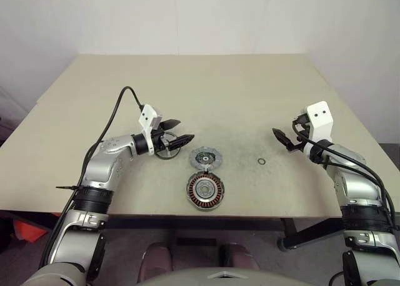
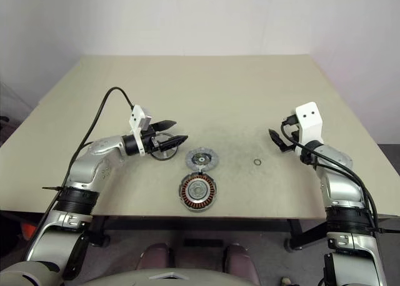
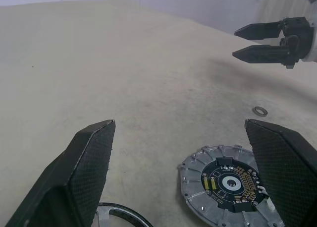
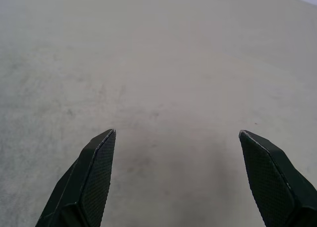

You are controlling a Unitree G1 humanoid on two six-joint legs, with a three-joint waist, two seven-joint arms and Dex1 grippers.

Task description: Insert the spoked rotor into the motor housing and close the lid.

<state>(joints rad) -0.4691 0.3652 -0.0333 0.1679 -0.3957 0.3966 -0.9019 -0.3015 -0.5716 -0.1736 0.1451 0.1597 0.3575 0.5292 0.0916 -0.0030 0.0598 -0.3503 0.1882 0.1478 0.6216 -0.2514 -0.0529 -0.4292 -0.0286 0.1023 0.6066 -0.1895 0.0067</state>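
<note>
Both the left hand [image 1: 178,131] and the right hand [image 1: 282,138] were released; the motor housing [image 1: 205,191] lay on the tabletop [image 1: 225,92] between them.

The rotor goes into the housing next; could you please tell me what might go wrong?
The rotor lies flat, partly under the open left pincer: its thin rim may slip from a grasp. The lid lies right beside the housing, so lowering the rotor could nudge it.
</note>
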